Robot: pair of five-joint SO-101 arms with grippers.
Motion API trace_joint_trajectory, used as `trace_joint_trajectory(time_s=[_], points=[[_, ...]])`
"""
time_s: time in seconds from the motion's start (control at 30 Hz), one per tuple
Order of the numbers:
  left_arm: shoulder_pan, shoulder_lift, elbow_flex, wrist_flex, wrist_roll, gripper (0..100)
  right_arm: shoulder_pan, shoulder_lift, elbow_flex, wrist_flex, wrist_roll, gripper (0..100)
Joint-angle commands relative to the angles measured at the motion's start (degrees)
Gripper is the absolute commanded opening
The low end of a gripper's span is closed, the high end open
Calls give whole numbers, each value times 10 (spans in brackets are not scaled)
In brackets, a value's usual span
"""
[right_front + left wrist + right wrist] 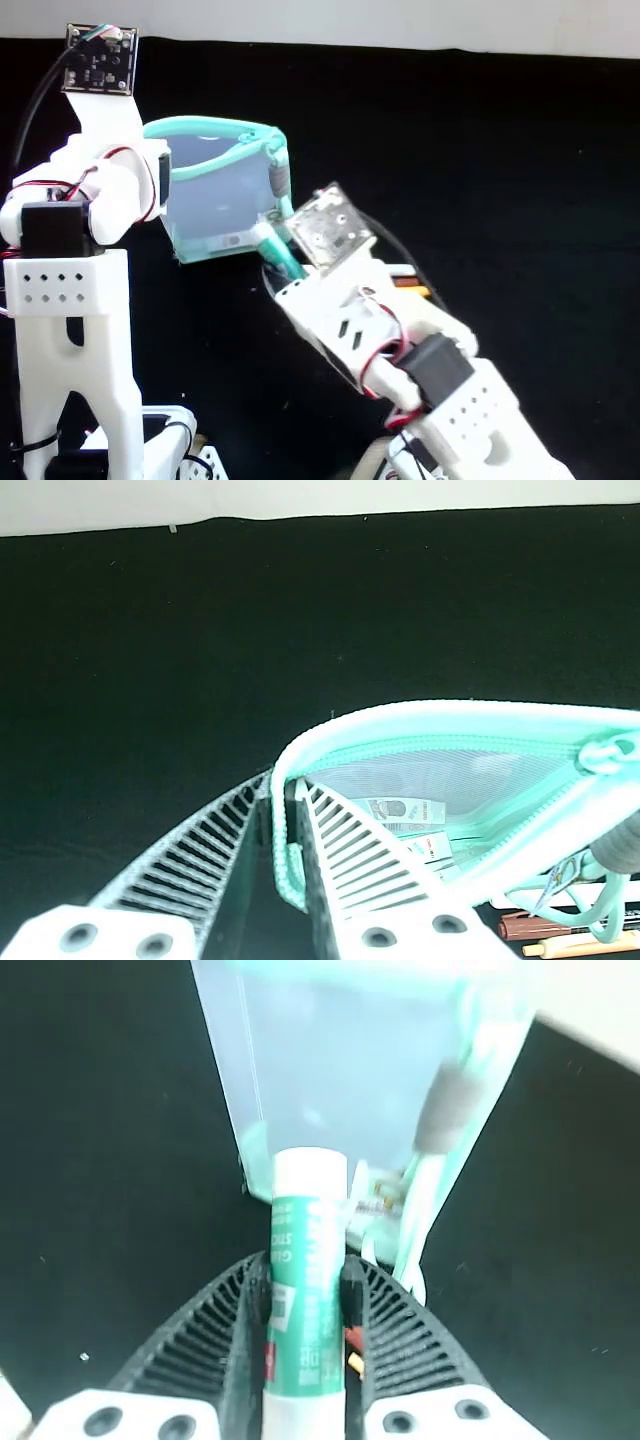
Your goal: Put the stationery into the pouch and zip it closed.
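Mint-green pouch (215, 200) is held up, its rim pinched in my left gripper (285, 805) so the mouth gapes for loading. My right gripper (305, 1280) is clamped on the glue stick (308, 1210), its nose close to the pouch's wall, I judge below the opening. The zip pull (448, 1110) dangles alongside; pens (560, 935) lie beneath.

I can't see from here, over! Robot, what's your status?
Left pincer shut on pouch rim, mouth open. Right pincer shut on glue stick, by pouch wall, not inside. Nothing seen blocking.

White lettering on the green label of the glue stick (305, 1300) and on the small tags (405, 810) inside the pouch (450, 720) is unreadable.
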Motion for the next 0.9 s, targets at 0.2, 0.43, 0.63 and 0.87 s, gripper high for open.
trace_joint_trajectory(time_s=[0.2,0.43,0.63,0.87], points=[[-2,21,7,11,2,6,6,20,-171,-59,-4,5],[-3,19,7,11,2,6,4,108,-125,-181,-27,5],[-2,18,7,11,2,6,3,176,-77,-243,-31,5],[-1,18,7,11,2,6,2,236,-73,-244,-31,5]])
